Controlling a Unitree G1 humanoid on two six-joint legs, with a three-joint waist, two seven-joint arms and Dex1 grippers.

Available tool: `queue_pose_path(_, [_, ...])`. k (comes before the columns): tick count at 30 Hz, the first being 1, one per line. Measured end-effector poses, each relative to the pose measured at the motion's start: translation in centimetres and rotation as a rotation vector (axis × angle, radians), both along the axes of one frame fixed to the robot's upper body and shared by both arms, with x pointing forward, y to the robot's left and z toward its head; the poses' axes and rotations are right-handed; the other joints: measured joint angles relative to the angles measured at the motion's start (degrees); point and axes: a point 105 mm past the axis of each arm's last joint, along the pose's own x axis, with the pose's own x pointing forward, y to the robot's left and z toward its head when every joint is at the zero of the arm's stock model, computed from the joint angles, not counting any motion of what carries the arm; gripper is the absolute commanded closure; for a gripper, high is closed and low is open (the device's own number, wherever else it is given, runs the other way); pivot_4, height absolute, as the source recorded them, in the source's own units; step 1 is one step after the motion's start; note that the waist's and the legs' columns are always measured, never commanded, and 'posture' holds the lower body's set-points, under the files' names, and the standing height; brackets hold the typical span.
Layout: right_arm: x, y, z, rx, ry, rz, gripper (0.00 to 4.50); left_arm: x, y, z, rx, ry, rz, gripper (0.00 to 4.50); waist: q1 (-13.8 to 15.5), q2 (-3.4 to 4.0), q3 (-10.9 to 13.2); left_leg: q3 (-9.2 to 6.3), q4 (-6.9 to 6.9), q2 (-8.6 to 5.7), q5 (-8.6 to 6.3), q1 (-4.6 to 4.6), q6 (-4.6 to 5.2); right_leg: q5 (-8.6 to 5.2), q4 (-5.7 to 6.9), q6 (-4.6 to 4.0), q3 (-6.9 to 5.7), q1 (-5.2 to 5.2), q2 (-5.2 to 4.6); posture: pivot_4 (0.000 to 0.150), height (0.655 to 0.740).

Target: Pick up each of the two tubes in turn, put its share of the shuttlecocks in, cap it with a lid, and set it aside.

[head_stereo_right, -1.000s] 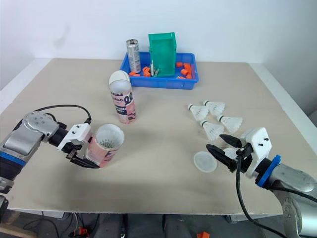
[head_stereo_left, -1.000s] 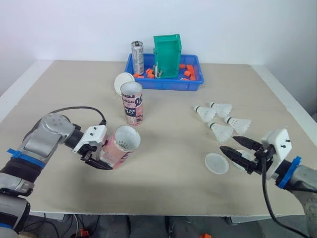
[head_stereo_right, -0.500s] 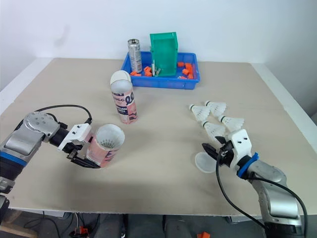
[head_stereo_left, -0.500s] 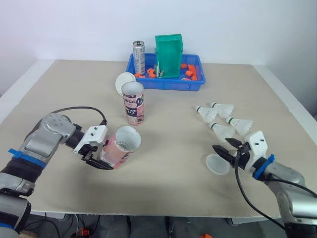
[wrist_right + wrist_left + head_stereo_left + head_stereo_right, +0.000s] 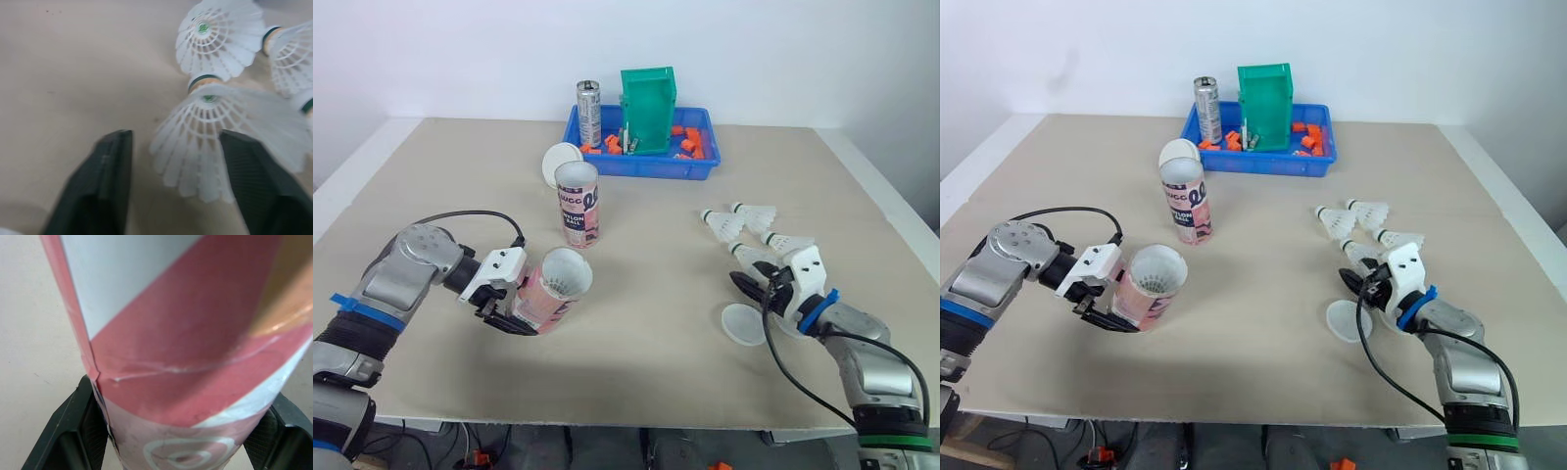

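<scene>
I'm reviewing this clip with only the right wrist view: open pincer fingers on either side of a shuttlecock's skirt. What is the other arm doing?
Observer: The left pincer is shut on a pink tube, held tilted with its open mouth raised.
Operator: Where's the other tube?
Observer: The second tube stands upright and uncapped, farther back on the table.
Operator: Any lids within reach?
Observer: One lid lies flat just beside the right pincer, on the side nearer the robot. A second lid sits behind the upright tube, by the blue tray.
</scene>
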Motion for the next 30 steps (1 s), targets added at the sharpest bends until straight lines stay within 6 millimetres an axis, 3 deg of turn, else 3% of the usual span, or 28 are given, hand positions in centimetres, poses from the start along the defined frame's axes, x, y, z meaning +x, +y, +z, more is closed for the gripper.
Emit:
queue_pose_path(3, [0.1,-0.1,0.1,-0.003,-0.008,0.0,4.37,0.0,0.0,0.0,0.001,-0.001,0.0,1.26,0.0,0.0,0.0,0.0,0.0,0.0,0.0,0.0,0.0,0.0,0.0,0.0,0.02,0.0,0.0,0.15,0.7083])
queue_pose_path(9, [0.0,0.0,0.2,-0.004,-0.014,0.003,4.45,0.0,0.0,0.0,0.002,-0.002,0.0,1.26,0.0,0.0,0.0,0.0,0.0,0.0,0.01,0.0,0.01,0.01,0.0,0.01,0.02,0.0,0.01,0.15,0.7083])
queue_pose_path(13, [-1.2,1.1,0.8,0.006,-0.02,0.073,4.45,0.0,0.0,0.0,0.001,-0.002,-0.002,1.26,0.0,0.03,0.0,-0.01,-0.01,-0.02,0.0,-0.02,0.02,-0.02,0.01,0.06,0.04,0.0,0.01,0.15,0.7083])
queue_pose_path(18, [-2.9,4.4,4.6,-0.068,-0.108,0.288,4.45,0.1,0.1,0.0,0.002,0.0,0.004,1.26,-0.1,0.07,0.0,0.0,0.07,-0.02,0.0,0.01,0.03,-0.01,0.01,0.08,0.09,0.0,0.02,0.15,0.7083])
queue_pose_path(20, [-3.4,7.7,7.4,-0.142,-0.178,0.464,4.45,0.1,0.2,0.0,0.007,0.0,0.007,1.26,-0.1,0.3,0.1,0.03,0.13,-0.04,0.02,0.01,0.05,-0.01,0.03,0.08,0.17,-0.04,0.01,0.15,0.7083])
queue_pose_path(21, [-4.2,10.1,9.9,-0.189,-0.268,0.591,4.45,0.2,0.1,0.0,0.01,-0.002,0.004,1.26,-0.1,0.39,0.1,0.01,0.12,-0.08,0.03,0.03,0.07,-0.01,0.03,0.08,0.2,-0.02,0.02,0.15,0.7083])
queue_pose_path(22, [-4.5,10.7,10.5,-0.205,-0.29,0.623,4.45,0.2,0.0,0.0,0.009,-0.002,0.003,1.26,-0.1,0.37,0.1,-0.02,0.12,-0.08,0.03,0.04,0.07,-0.01,0.03,0.08,0.17,-0.01,0.02,0.15,0.7083])
queue_pose_path(23, [-5.0,13.2,12.4,-0.303,-0.356,0.771,4.45,0.3,-0.1,0.0,0.005,0.0,0.002,1.26,-0.1,0.3,0.2,-0.03,0.13,-0.08,0.03,0.04,0.07,-0.01,0.02,0.08,0.15,-0.1,0.02,0.15,0.7083])
queue_pose_path(24, [-5.1,13.4,12.5,-0.309,-0.362,0.78,4.45,0.3,-0.1,0.0,0.005,0.0,0.0,1.26,0.0,0.3,0.2,-0.02,0.13,-0.09,0.03,0.04,0.07,-0.01,0.02,0.08,0.16,-0.19,0.0,0.15,0.7083])
queue_pose_path(25, [-5.6,15.1,13.4,-0.391,-0.408,0.886,4.45,0.3,-0.2,0.0,0.004,0.001,-0.006,1.26,0.0,0.3,0.2,0.03,0.15,-0.11,0.01,0.03,0.05,-0.02,-0.03,0.08,0.2,-0.22,-0.03,0.15,0.7083])
queue_pose_path(27, [-5.9,16.5,13.8,-0.47,-0.443,0.975,4.45,0.3,-0.3,0.1,0.003,0.001,-0.009,1.26,0.1,0.31,0.2,0.02,0.13,-0.13,-0.03,-0.01,0.06,-0.02,-0.06,0.08,0.19,-0.2,-0.04,0.15,0.7083])
queue_pose_path(30, [-6.3,18.0,13.9,-0.57,-0.478,1.088,4.45,0.3,-0.4,0.2,0.001,-0.001,-0.011,1.26,0.2,0.31,0.2,0.01,0.12,-0.13,-0.07,-0.16,0.13,-0.04,-0.06,0.1,0.15,-0.12,-0.04,0.15,0.7083])
